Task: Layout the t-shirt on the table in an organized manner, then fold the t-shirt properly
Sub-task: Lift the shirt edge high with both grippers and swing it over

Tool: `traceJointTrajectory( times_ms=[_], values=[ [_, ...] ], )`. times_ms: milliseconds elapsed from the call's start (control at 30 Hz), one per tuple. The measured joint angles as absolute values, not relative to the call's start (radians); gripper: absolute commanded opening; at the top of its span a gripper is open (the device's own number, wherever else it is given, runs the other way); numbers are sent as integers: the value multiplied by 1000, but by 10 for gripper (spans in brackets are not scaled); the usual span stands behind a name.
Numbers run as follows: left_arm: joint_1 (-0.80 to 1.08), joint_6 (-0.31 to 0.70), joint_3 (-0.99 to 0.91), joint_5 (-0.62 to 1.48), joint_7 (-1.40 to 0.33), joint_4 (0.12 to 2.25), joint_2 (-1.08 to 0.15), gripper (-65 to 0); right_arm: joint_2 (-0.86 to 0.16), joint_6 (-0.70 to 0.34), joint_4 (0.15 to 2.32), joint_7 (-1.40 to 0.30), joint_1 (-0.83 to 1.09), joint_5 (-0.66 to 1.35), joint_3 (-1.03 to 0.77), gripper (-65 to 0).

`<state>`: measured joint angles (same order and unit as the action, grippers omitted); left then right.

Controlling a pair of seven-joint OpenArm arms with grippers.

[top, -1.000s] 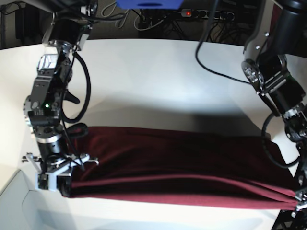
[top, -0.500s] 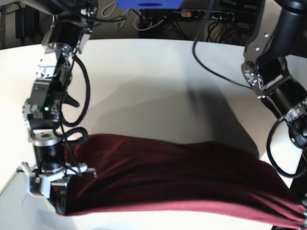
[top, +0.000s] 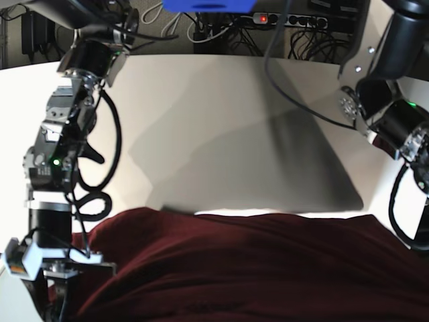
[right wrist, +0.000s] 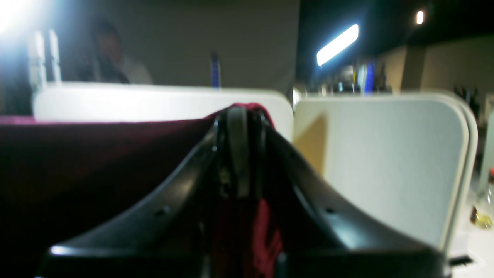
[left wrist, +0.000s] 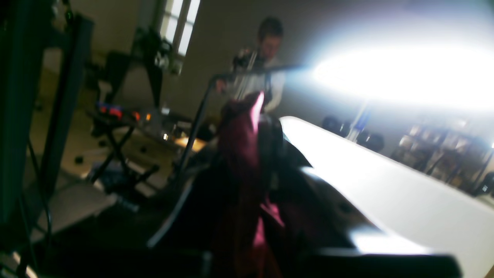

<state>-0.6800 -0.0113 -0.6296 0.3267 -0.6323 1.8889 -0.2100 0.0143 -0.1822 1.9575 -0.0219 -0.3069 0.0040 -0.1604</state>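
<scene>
The dark maroon t-shirt (top: 255,268) hangs stretched wide between both arms, lifted above the white table (top: 221,121) and filling the bottom of the base view. In the right wrist view my right gripper (right wrist: 241,116) is shut on a bunched edge of the t-shirt (right wrist: 96,154), whose cloth spreads away to the left. The left wrist view is blurred; there my left gripper (left wrist: 256,127) is shut on a fold of the t-shirt (left wrist: 243,150) that pokes up past the fingertips. The right arm (top: 57,168) stands at the base view's left, the left arm (top: 392,121) at its right, its gripper out of that frame.
A power strip and tangled cables (top: 281,23) lie behind the table's far edge. A black cable (top: 295,100) drapes from the left arm over the tabletop. A person (left wrist: 266,65) stands beyond the table, and an equipment stand (left wrist: 115,127) is on the floor.
Both arms have raised the t-shirt off the table and toward the camera. Its upper edge has dropped lower in the base view and the cloth now fills the bottom.
</scene>
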Motion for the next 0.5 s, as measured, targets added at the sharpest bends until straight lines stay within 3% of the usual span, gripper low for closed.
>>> traceJointTrajectory(
  times_ms=[300, 500],
  values=[
    [-685, -15, -728, 326, -627, 1996, -239, -646, 47, -182, 1958, 173, -307, 4, -157, -650],
    [-687, -4, -817, 481, -618, 2012, -333, -646, 72, -182, 1959, 292, -307, 3, -160, -650]
  ],
)
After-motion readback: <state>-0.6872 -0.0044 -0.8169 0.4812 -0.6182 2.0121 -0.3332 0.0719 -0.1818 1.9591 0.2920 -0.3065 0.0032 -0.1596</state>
